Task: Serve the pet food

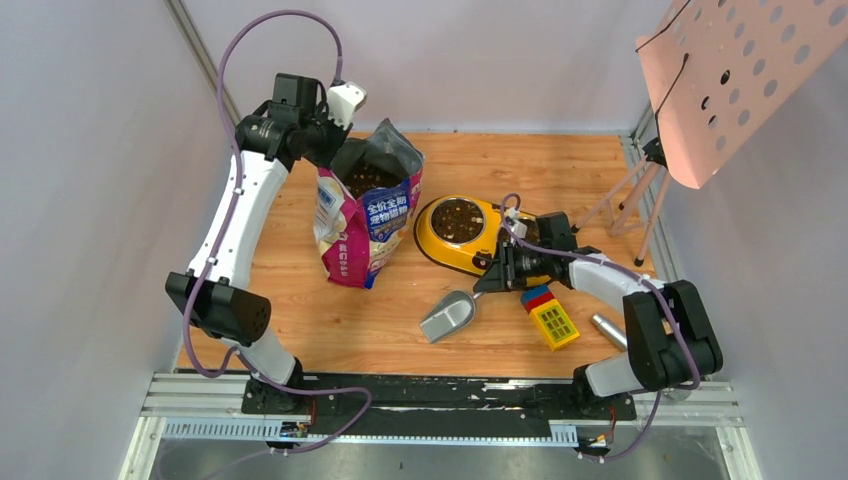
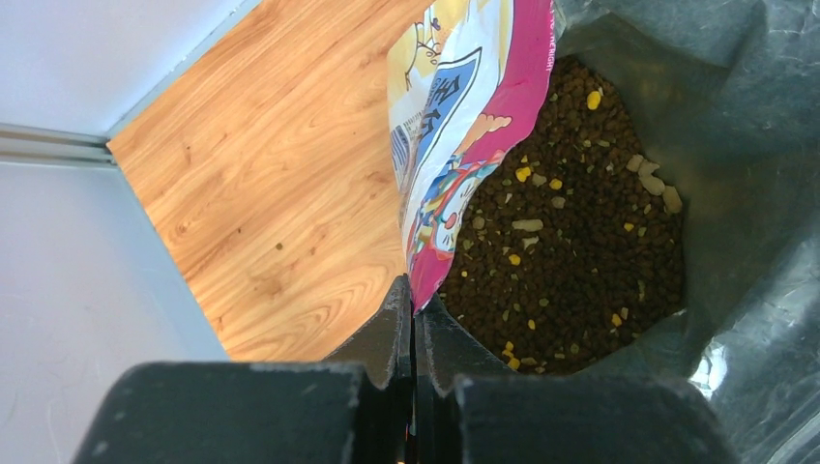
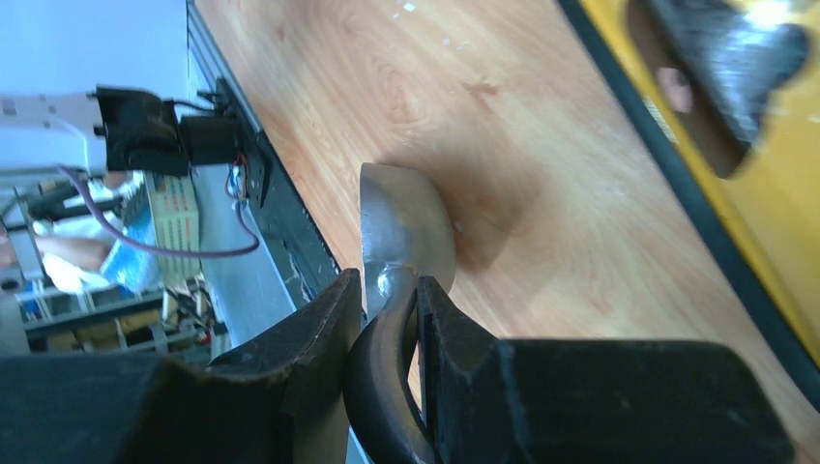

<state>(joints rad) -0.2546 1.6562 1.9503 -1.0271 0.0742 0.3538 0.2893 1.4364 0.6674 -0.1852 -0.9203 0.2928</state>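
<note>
Quick count: two arms, one cat food bag (image 1: 365,225), one yellow feeder (image 1: 440,245), one grey scoop (image 1: 448,317), two toy blocks (image 1: 555,323) and one small metal cylinder (image 1: 607,330), all on a wooden table (image 1: 300,310).

The bag stands open towards the far left. Most of the kibble (image 2: 571,242) is inside it, and there's some more in the feeder bowl just right of the bag.

The left gripper (image 2: 414,304) is pinched completely closed on the bag's rim. The right gripper (image 3: 392,290) is clamped on the scoop's grey handle, jaws only slightly apart. The scoop is on the near side of the feeder, but I can't tell if it's touching the table.

The left wrist view best shows yellow and pale bits mixed into the brown pellets. Only the right wrist view shows the grip on the handle clearly. Only the top view catches the pink perforated board (image 1: 735,70) at far right.
</note>
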